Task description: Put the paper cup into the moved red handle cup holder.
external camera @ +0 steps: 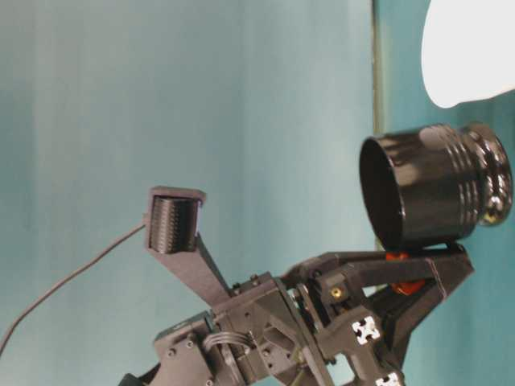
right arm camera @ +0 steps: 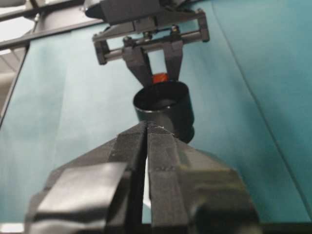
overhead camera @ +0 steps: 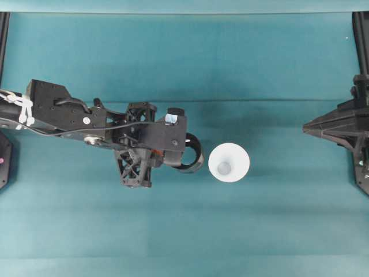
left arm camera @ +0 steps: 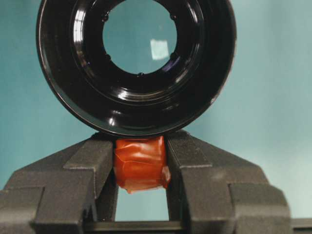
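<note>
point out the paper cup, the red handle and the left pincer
paper cup point(overhead camera: 229, 162), overhead view, on its white inner wall.
red handle point(left arm camera: 141, 163), left wrist view, on its front face between the fingers.
left pincer point(left arm camera: 141, 168), left wrist view, midway between its fingertips, shut on the handle.

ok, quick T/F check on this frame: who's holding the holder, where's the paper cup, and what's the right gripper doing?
1. The left gripper is shut on the red handle cup holder by its red-orange handle. True.
2. The paper cup already sits inside the holder. False: it stands by itself on the table, beside the holder.
3. The right gripper holds the paper cup. False: its fingers are closed together with nothing between them.
4. In the left wrist view the teal table shows through a round opening in the holder's bottom. True.
5. The paper cup lies on its side. False: in the overhead view it stands mouth up.
</note>
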